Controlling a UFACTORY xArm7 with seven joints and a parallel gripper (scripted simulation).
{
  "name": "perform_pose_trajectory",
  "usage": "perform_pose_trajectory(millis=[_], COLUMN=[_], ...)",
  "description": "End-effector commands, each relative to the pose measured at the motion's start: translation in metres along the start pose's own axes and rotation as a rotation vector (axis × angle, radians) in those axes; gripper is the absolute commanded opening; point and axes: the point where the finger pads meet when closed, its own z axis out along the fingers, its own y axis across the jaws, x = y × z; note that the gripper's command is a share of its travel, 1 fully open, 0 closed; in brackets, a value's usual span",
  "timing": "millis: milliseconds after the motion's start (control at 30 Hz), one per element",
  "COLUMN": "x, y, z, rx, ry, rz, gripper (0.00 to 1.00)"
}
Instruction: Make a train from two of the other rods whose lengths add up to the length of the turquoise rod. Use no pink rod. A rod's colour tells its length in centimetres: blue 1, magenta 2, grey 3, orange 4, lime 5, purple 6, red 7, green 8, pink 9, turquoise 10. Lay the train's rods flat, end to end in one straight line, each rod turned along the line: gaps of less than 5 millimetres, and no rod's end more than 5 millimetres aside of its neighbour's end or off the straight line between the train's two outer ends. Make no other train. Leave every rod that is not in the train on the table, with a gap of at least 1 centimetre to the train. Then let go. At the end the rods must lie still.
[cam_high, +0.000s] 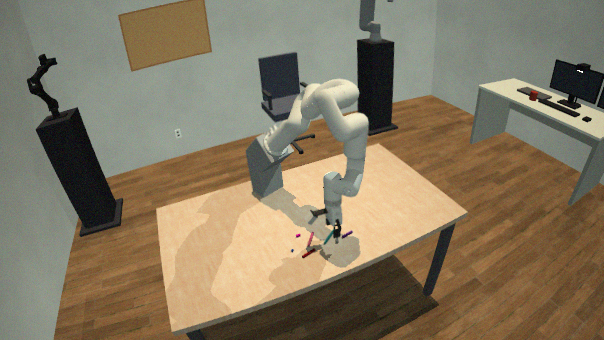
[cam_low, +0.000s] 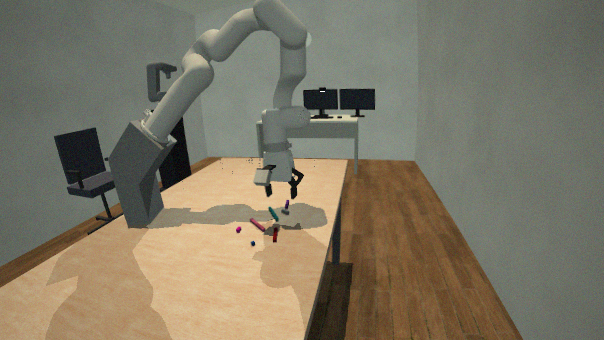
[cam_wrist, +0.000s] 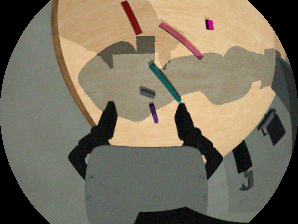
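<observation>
My gripper (cam_high: 336, 232) (cam_low: 281, 192) (cam_wrist: 146, 109) is open and empty, hanging above the table (cam_high: 200, 280) (cam_low: 200, 280). Under it lie a short purple rod (cam_high: 347, 233) (cam_low: 286, 204) (cam_wrist: 153, 112) and a small grey rod (cam_low: 285, 212) (cam_wrist: 147, 92). The turquoise rod (cam_high: 328, 236) (cam_low: 273, 214) (cam_wrist: 164, 82) lies just beside them. Further off are a pink rod (cam_high: 310, 238) (cam_low: 257, 224) (cam_wrist: 181, 39), a red rod (cam_high: 308, 253) (cam_low: 274, 236) (cam_wrist: 132, 18), a magenta piece (cam_high: 298, 234) (cam_low: 238, 229) (cam_wrist: 209, 24) and a blue piece (cam_high: 292, 250) (cam_low: 252, 243). A dark shadow lies by the red rod's end.
The rods lie close to the table's edge (cam_low: 334, 220) (cam_wrist: 67, 56). The arm's grey base pedestal (cam_high: 265, 170) (cam_low: 135, 175) stands at the far side of the table.
</observation>
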Motion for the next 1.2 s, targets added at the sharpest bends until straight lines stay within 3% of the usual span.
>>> perform_pose_trajectory(millis=[0,200,433,467,1167], x=[-0.010,-0.021,-0.022,-0.022,-0.022], y=[0.000,0.002,0.002,0.002,0.002], z=[-0.002,-0.004,-0.004,-0.004,-0.004], rx=[-0.028,-0.033,-0.033,-0.033,-0.033], ry=[-0.009,-0.008,-0.008,-0.008,-0.008], rz=[0.165,0.329,0.350,0.350,0.350], gripper=[1.00,1.00,1.00,0.47,0.47])
